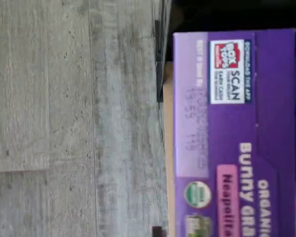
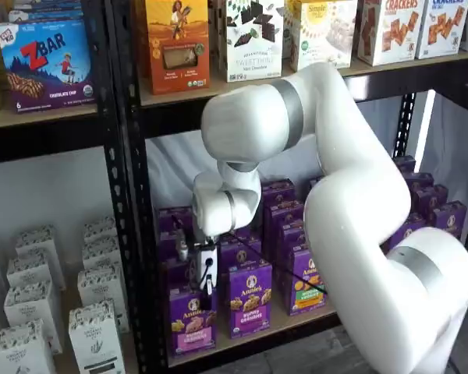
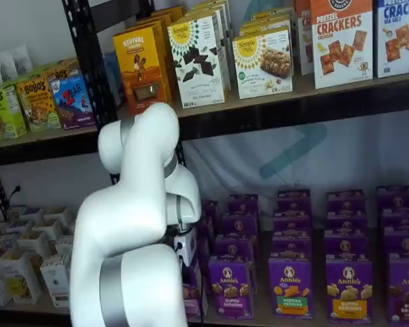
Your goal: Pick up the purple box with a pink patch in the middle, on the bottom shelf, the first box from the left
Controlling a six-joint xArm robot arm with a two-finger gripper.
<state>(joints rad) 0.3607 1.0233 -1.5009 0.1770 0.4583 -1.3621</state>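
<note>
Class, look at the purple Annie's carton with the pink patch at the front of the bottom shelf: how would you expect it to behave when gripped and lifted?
The purple box is printed cardboard, so probably stiff but dentable under a hard squeeze. It holds snack pieces, so likely light for its size. It stands tall and narrow on the bottom shelf, so a push high up may tip it.

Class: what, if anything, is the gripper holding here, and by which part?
Cannot be told: the gripper hangs at the purple box's top, but no closed grip shows.

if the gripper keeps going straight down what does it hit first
Most likely the top of the purple box: the gripper hangs just above it, and the wrist view shows that top face. Depth is uncertain.
</note>
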